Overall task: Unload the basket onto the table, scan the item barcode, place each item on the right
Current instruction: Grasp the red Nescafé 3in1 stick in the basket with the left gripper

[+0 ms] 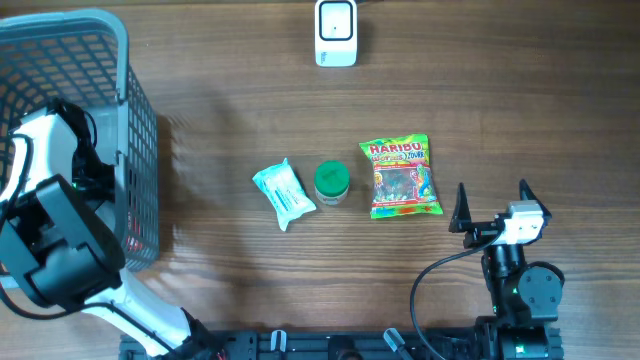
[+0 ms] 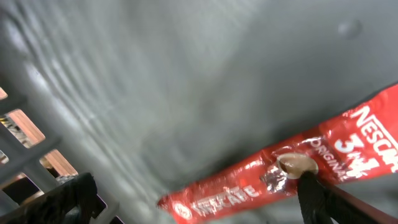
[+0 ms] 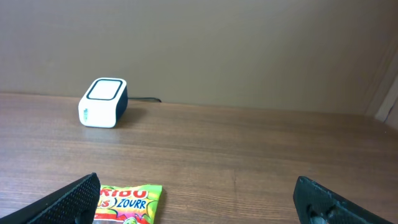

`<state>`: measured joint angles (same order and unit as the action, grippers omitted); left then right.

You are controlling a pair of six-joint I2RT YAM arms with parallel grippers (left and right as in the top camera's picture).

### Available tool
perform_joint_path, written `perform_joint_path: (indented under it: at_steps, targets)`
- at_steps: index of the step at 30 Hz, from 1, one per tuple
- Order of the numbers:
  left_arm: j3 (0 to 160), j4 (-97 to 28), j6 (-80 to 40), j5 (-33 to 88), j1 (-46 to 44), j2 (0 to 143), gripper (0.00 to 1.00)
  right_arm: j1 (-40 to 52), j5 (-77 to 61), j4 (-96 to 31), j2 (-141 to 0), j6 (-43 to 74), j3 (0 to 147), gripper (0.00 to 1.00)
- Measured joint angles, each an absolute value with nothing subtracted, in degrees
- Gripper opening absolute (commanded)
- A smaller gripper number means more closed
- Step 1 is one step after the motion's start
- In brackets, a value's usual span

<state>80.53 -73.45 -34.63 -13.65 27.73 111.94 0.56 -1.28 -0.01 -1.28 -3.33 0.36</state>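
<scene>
left jaws stand wide open inside the grey basket (image 1: 142,130), over a red nescafe sachet (image 2: 233,186) lying flat on the basket floor. right jaws are open and empty above the tabletop (image 1: 220,100), near the haribo bag (image 1: 402,177). the white scanner (image 1: 336,32) sits at the far edge.

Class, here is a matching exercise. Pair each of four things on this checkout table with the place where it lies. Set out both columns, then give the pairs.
Things
1. white box-shaped barcode scanner
2. red Nescafé sachet
3. small round jar with a green lid
4. green Haribo sweets bag

Places
A. inside the grey plastic basket
B. between the pale blue tissue pack and the sweets bag
C. alone at the table's far edge
D. the item closest to the right gripper

Pairs: 1-C, 2-A, 3-B, 4-D
</scene>
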Motion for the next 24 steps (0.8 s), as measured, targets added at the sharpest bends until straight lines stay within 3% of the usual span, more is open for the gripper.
perform_joint_path:
  at_steps: [9, 24]
  targets:
    - [80.1, -73.1, -34.8, -11.9, 27.7, 100.6, 1.00, 0.6, -1.3, 0.0, -1.3, -3.3, 0.4, 1.00]
    - [68.9, -60.7, -33.7, -9.0, 27.0, 101.8, 1.00, 0.6, -1.3, 0.0, -1.3, -3.3, 0.4, 1.00]
